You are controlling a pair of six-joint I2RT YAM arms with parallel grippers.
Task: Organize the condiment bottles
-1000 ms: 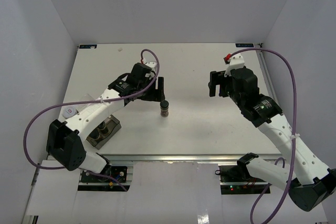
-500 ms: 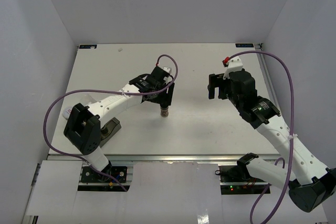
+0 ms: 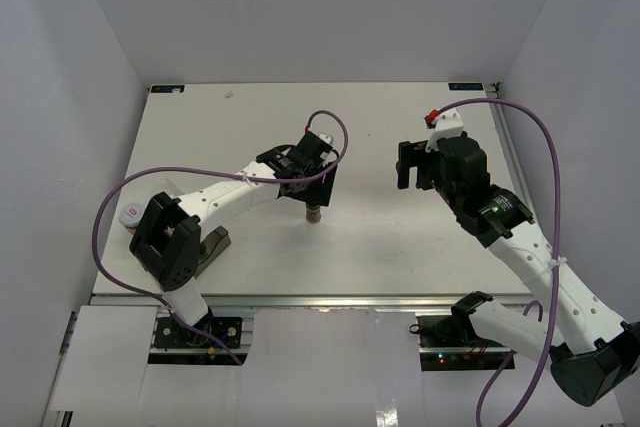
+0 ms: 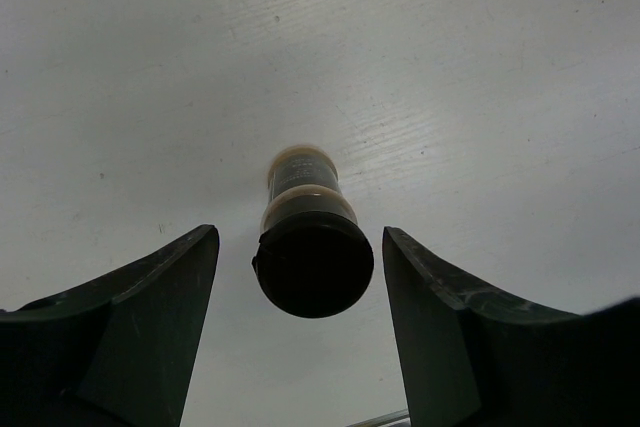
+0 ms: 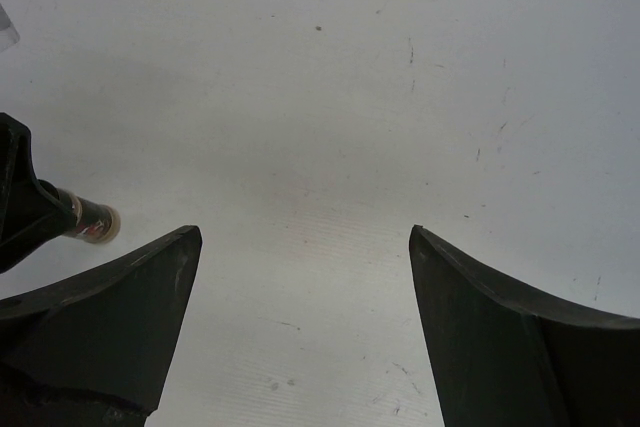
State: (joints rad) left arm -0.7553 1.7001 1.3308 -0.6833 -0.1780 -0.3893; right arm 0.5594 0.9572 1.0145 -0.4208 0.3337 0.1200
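Left arm stretched toward frame centre. My left gripper is wide open, fingers either side of the small upright black-capped clear spice jar, not touching. Right gripper open, empty, centre-right.

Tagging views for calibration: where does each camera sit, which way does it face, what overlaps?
Top external: above and behind the bases, looking down on the table; both arms show, left gripper at the jar, right gripper over table.
Left wrist: on that wrist, looking down between its open fingers at the jar's black cap, gaps either side.
Right wrist: on that wrist, looking down at bare table between its open fingers; jar at left edge.
Shared: all three see the jar.
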